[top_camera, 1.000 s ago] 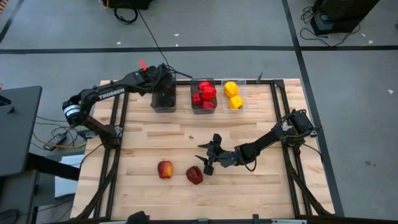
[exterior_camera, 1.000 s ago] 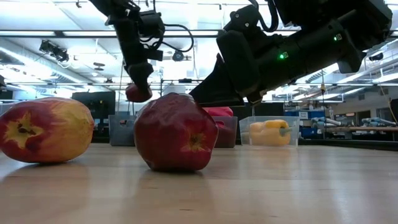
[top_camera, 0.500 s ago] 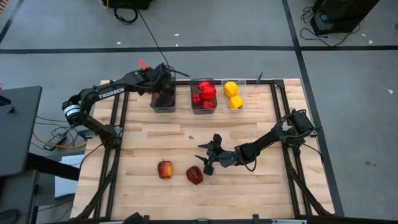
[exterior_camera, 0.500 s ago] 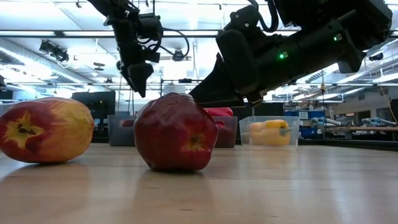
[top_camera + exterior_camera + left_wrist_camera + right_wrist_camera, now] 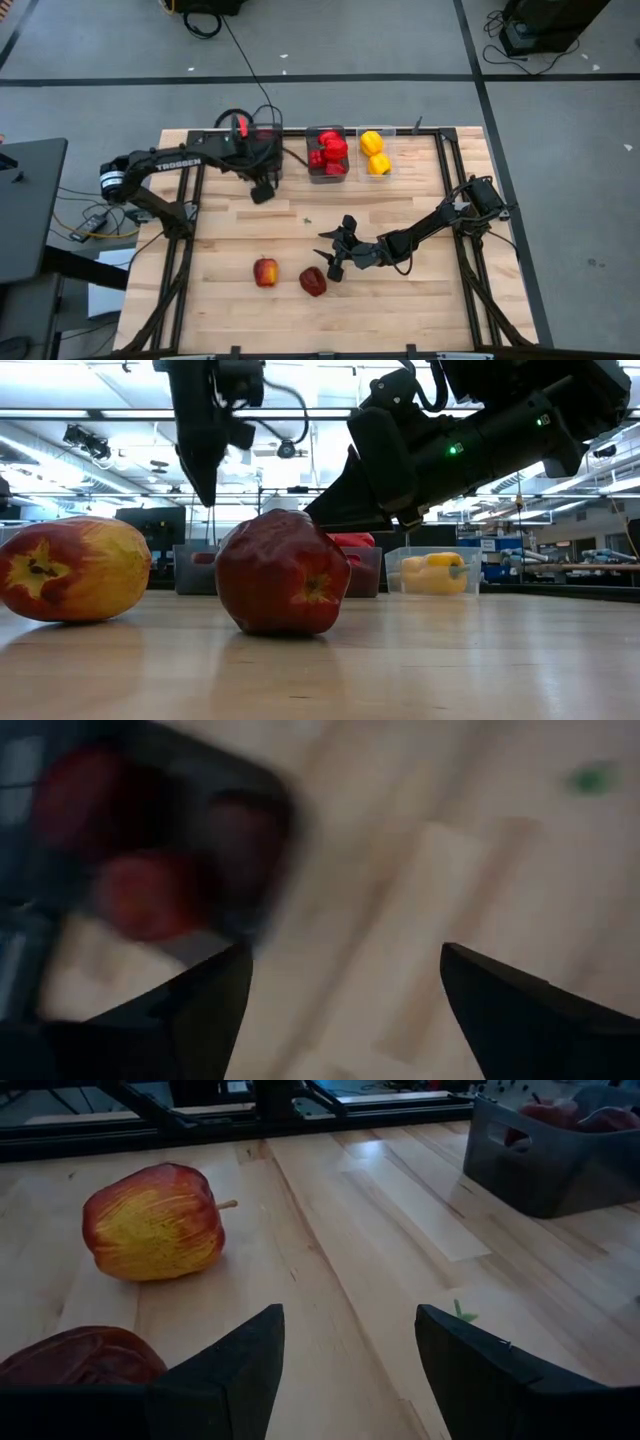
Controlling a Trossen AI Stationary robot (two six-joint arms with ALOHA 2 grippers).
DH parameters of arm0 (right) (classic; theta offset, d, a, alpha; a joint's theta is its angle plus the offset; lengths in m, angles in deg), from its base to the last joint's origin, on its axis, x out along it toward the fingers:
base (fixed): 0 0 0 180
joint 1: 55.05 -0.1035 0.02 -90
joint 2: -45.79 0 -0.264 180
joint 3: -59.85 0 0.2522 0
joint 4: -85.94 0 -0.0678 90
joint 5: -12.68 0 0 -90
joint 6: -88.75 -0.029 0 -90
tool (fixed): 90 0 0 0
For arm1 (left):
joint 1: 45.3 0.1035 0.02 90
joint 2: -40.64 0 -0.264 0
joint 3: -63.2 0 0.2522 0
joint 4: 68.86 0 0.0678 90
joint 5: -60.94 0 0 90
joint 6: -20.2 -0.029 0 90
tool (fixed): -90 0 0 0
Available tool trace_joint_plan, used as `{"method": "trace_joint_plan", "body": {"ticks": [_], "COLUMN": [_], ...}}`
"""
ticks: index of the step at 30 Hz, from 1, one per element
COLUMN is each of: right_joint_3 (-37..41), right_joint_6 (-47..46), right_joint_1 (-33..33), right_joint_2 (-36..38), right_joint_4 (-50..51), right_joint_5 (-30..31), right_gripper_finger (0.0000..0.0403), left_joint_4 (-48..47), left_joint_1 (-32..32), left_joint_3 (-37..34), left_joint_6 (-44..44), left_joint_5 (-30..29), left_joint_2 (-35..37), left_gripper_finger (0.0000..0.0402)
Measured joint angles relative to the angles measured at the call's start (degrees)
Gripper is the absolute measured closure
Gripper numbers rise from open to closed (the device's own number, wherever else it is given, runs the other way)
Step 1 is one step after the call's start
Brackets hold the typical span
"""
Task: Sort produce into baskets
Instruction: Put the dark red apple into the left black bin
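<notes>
Produce is partly sorted: a dark red round apple point(image 5: 312, 282) and a red-yellow round apple point(image 5: 265, 272) lie near each other on the light wooden counter point(image 5: 420, 300), at its front part. At the back edge three small bins stand in a row. The smoky dark-grey translucent bin point(image 5: 150, 860) at the left end holds dark red apples. The middle dark-grey bin point(image 5: 327, 153) holds glossy red bell peppers point(image 5: 330, 148). The nearly clear bin point(image 5: 376, 155) at the right end holds two yellow bell peppers point(image 5: 373, 150).

My left end effector point(image 5: 262, 190) hangs above the counter just in front of the left bin. Its fingers point(image 5: 200, 1010) are spread and nothing is between them. My right end effector point(image 5: 337, 252) is low over the counter, just beside the dark red apple, and it points toward both loose apples. Its fingers point(image 5: 240, 1370) are also spread wide and empty; in the right wrist view the dark red apple shows beside one finger, not between them. A small green scrap point(image 5: 307, 219) lies on the counter between the bins and the apples.
</notes>
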Motion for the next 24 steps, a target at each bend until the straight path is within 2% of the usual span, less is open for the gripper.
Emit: {"method": "trace_joint_plan", "body": {"ticks": [7, 13, 18, 24], "right_joint_3": [0.00, 0.00, 0.00, 0.00], "right_joint_6": [-0.37, -0.35, -0.37, -0.34], "right_joint_1": [0.00, 0.00, 0.26, 0.26], "right_joint_2": [0.00, 0.00, 0.02, 0.02], "right_joint_4": [-1.28, -1.85, -2.32, -2.46], "right_joint_5": [0.00, 0.02, 0.00, 0.00], "right_gripper_finger": [0.0167, 0.0167, 0.0167, 0.0167], "left_joint_4": [-0.37, 0.13, 2.41, 8.02], "left_joint_1": [-12.98, -26.53, -36.74, -45.74], "left_joint_3": [-0.02, 0.00, 0.00, 0.00], "left_joint_6": [7.10, 10.16, 5.30, -6.57], "left_joint_5": [6.36, 5.08, 4.76, 4.59], "left_joint_2": [2.30, 2.18, 0.40, -2.50], "left_gripper_finger": [0.0080, 0.0080, 0.0080, 0.0080]}}
